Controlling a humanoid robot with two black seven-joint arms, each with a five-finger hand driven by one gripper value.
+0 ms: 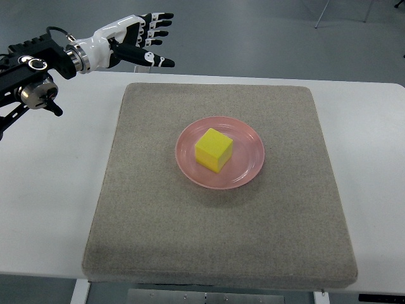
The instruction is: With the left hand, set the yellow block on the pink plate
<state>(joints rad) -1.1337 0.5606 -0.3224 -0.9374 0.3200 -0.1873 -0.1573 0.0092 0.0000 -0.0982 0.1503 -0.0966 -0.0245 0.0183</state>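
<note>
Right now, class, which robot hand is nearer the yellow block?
Left. The left hand hovers open beyond the mat's far left corner, well away from the yellow block on the pink plate. The right hand is out of view.

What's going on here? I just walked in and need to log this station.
Nothing is being held right now. The yellow block sits on the pink plate, which rests in the middle of a grey mat on the white table. The robot's left hand hovers open past the mat's far left corner, well away from the plate. The right arm is out of view.

Mat (158, 240) bare all round pink plate (248, 170); only yellow block (213, 149) stands there.
</note>
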